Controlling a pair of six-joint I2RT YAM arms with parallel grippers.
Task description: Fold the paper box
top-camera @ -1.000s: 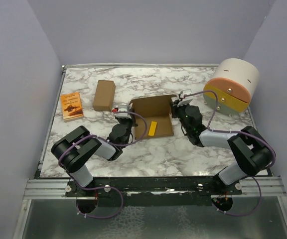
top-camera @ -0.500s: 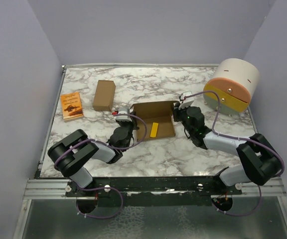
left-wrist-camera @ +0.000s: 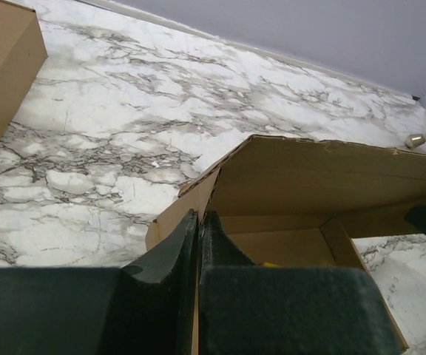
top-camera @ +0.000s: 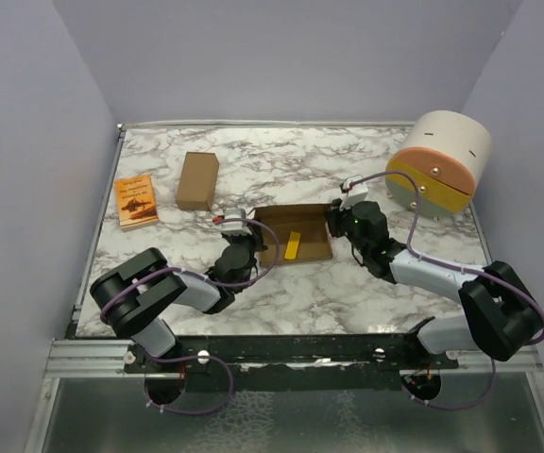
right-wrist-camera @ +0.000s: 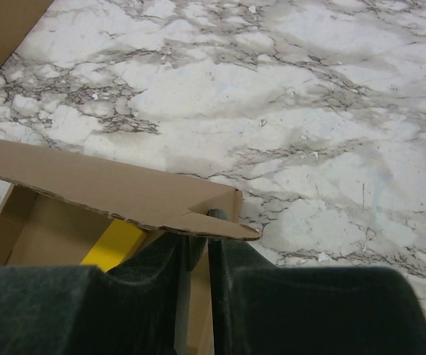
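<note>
Left gripper (left-wrist-camera: pixel 198 222) was clamped shut on the left wall of the paper box (top-camera: pixel 312 243), which sat mid-surface on the marble table (top-camera: pixel 366 160). Right gripper (right-wrist-camera: pixel 197 248) straddled the right wall, jaws barely parted, its hold unclear. A loose right side could let the box pivot and its walls spring flat.

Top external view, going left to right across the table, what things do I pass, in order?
orange booklet → narrow brown box → left gripper → paper box → right gripper → round cream and orange container. The yellow piece inside the paper box is left out, since it overlaps the box.
</note>
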